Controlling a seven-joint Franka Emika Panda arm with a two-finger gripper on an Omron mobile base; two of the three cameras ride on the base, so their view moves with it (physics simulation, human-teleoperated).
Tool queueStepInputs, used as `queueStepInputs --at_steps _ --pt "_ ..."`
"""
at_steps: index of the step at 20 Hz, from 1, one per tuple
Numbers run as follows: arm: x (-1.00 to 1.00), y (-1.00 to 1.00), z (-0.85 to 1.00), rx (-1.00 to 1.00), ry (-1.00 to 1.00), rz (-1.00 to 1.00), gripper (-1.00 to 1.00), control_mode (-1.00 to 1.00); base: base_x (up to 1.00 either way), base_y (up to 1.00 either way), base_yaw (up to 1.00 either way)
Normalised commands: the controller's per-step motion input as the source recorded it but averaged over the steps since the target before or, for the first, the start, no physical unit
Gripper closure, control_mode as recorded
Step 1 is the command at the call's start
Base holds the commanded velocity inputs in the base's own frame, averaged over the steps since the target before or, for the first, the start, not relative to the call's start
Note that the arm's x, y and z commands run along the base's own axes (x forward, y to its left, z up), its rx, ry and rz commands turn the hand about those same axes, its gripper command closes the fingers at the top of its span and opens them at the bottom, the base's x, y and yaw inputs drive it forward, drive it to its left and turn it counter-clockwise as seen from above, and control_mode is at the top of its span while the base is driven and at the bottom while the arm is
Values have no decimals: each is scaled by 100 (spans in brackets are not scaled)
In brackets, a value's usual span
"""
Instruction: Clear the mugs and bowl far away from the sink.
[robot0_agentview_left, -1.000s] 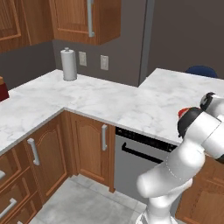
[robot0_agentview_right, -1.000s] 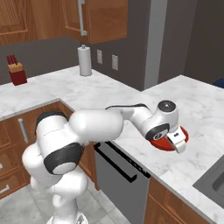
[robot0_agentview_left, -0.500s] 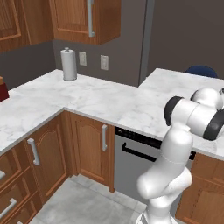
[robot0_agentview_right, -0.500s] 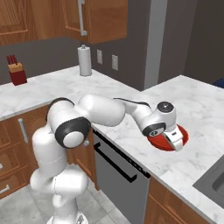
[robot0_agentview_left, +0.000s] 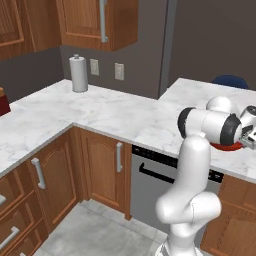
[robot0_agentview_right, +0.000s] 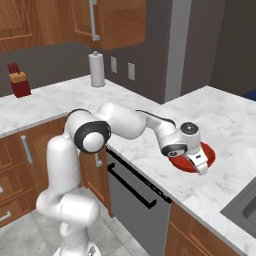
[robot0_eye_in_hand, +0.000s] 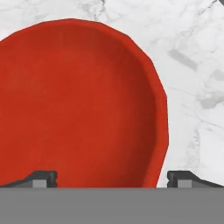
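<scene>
Two fingers (robot0_eye_in_hand: 112, 177), spread as wide as they go and holding nothing, hang just above the red bowl (robot0_eye_in_hand: 78, 100) on the marble counter (robot0_eye_in_hand: 192, 65), its near rim lying between the tips, its body stretching ahead of them.

Loads of bare counter (robot0_agentview_right: 220, 115) all round the bowl (robot0_agentview_right: 209, 153), nothing crowding it. Sink (robot0_agentview_right: 245, 210) sits off toward the near corner, well apart. Paper towel roll (robot0_agentview_right: 96, 69) and knife block (robot0_agentview_right: 19, 82) are way back by the wall.
</scene>
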Motion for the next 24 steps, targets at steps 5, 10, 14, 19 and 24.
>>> queueStepInputs --at_steps 5,10,14,19,24 --pt "-31 -43 0 3 -2 0 -100 -100 0 0 0" --pt "1 0 0 0 0 0 -100 -100 0 0 0" --pt "27 9 -7 0 0 0 -100 -100 0 0 0" --pt "41 19 -23 0 2 0 -100 -100 0 0 0" --pt "5 2 -46 0 3 0 -100 -100 0 0 0"
